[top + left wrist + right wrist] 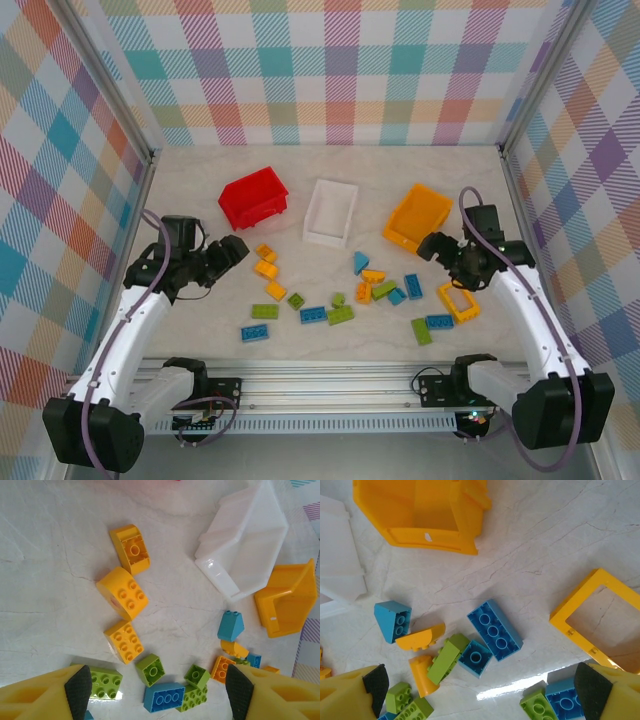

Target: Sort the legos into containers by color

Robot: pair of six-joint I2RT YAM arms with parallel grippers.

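The legos (pixel 313 315) are scattered on the table (pixel 190 190) in front of the red bin (pixel 250 212), the white bin (pixel 322 238) and the orange-yellow bin (pixel 402 236), in the space between the two arms.

The left pincer (pixel 238 248) is held with its fingers spread apart, and no brick is gripped by it. In the left wrist view, a row of three orange-yellow bricks (pixel 124 592) is seen beyond the fingertips. A blue brick (pixel 164 697) lies in the gap between the dark pads (pixel 80 687), and a lime green brick (pixel 102 680) is seen close to one pad.

The right pincer (pixel 432 245) is also spread wide, with nothing pinched. It is placed just beside the near corner of the orange-yellow bin. In the right wrist view, a long blue brick (pixel 495 629) is seen beyond the gap of the fingers, and the yellow frame (pixel 574 597) lies flat on the table near one pad. Neither pincer touches the table.
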